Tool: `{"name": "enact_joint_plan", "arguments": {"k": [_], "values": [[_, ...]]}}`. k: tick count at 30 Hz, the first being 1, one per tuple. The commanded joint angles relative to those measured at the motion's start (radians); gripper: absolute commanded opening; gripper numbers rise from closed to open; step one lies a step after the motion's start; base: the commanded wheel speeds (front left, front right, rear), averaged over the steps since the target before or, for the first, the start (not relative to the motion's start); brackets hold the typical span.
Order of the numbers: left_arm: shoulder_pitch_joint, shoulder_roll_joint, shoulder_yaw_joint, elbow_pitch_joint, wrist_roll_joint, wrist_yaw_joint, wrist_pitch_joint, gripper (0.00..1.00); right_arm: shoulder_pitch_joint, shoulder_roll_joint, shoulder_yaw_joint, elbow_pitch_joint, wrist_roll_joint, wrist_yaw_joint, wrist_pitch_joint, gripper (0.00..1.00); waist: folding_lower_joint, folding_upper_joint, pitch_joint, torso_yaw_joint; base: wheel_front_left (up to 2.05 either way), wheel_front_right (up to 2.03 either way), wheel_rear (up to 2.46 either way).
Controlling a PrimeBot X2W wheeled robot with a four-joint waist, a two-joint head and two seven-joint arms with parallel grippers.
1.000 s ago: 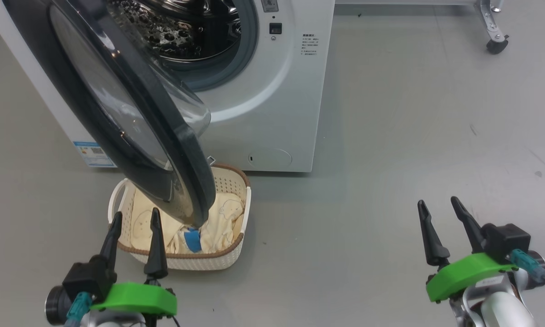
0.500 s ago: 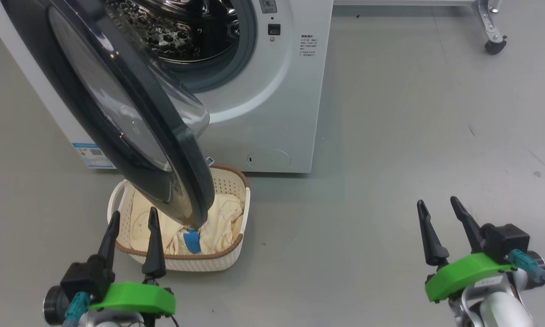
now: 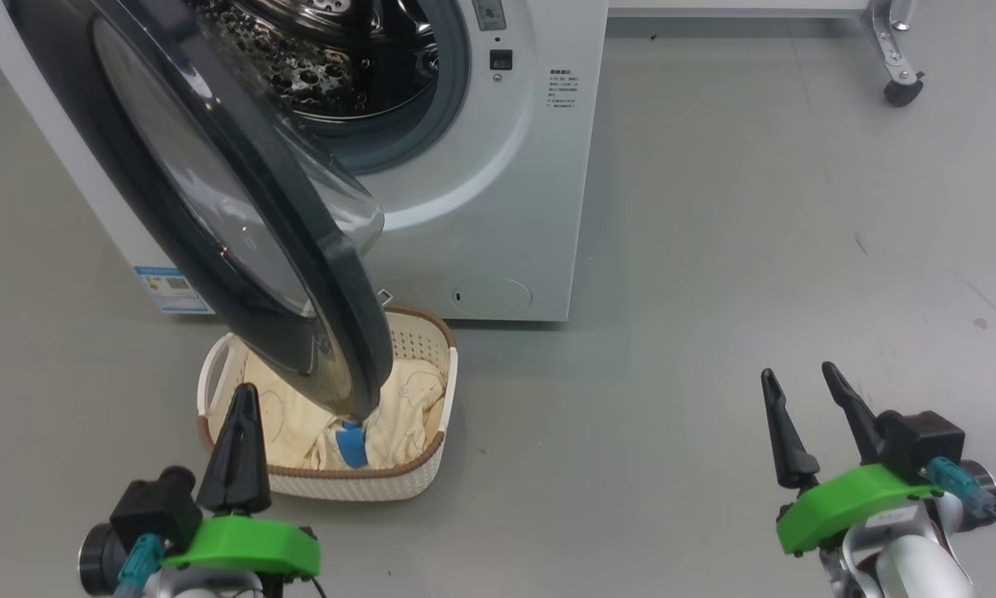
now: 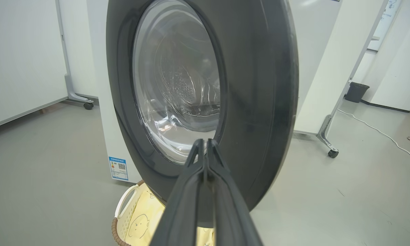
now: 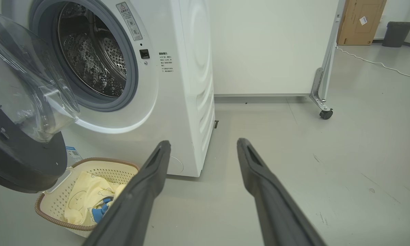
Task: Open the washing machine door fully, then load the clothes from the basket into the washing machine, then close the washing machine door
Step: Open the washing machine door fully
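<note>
Washing machine door (image 3: 215,208), round, glossy black rim, glass bowl: heavy, rigid, slick. I'd push its rim with my pressed-together left end effector (image 3: 244,397); right end effector (image 3: 798,371) spread.

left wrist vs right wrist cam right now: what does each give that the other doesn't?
Left wrist: the washing machine door from its outer face, and the left claw shut, holding nothing. Right wrist: the open drum, the grey seal, the door's bulging inner glass, and the right claw open. Both: the basket with the clothes, below the door's lower edge.
</note>
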Motion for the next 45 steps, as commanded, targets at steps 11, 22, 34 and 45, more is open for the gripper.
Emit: {"name": "enact_joint_plan", "arguments": {"k": [11, 22, 34, 45], "values": [[-0.047, 0.015, 0.058, -0.040, -0.014, -0.014, -0.007, 0.00, -0.047, 0.001, 0.025, -0.015, -0.013, 0.000, -0.010, 1.00, 0.0000, 0.0000, -0.004, -0.001, 0.00, 0.00, 0.00], [-0.141, 0.015, 0.140, -0.103, -0.009, -0.047, -0.007, 0.00, -0.056, 0.008, 0.025, -0.010, -0.017, 0.000, -0.010, 1.00, 0.0000, 0.0000, -0.006, -0.011, 0.00, 0.00, 0.00], [-0.322, 0.015, 0.164, -0.183, 0.008, -0.085, -0.007, 0.00, -0.062, 0.017, 0.015, -0.009, -0.016, 0.000, -0.010, 1.00, 0.0000, 0.0000, -0.010, -0.029, 0.00, 0.00, 0.00], [-0.396, 0.015, 0.000, -0.167, -0.034, -0.069, -0.007, 0.00, -0.058, 0.024, 0.009, -0.011, -0.016, 0.000, -0.010, 1.00, 0.0000, 0.0000, -0.018, -0.052, 0.00, 0.00, 0.00]]}}
